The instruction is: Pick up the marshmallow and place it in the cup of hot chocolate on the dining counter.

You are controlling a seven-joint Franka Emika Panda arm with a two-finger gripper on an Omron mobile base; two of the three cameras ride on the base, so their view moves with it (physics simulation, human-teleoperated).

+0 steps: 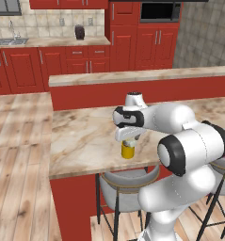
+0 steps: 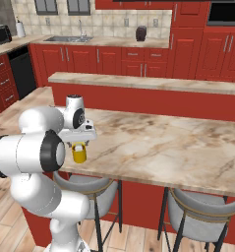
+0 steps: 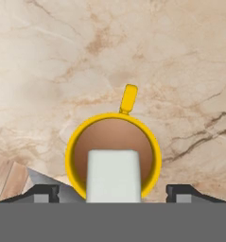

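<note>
White blocky marshmallow [image 3: 113, 175] between spread-apart pincer [image 3: 113, 193] tips, above brown-filled yellow cup [image 3: 74, 146].

Beige marble dining counter [image 1: 81, 136], yellow cup of hot chocolate [image 1: 127, 150] near its front edge

Your hand [image 3: 112, 191] hangs right over the cup [image 1: 128, 150], its fingers spread wide with the marshmallow [image 3: 113, 175] between them. Bare table [image 2: 163, 142] lies open all round the cup; two stools [image 2: 202, 211] sit below the near edge.
</note>
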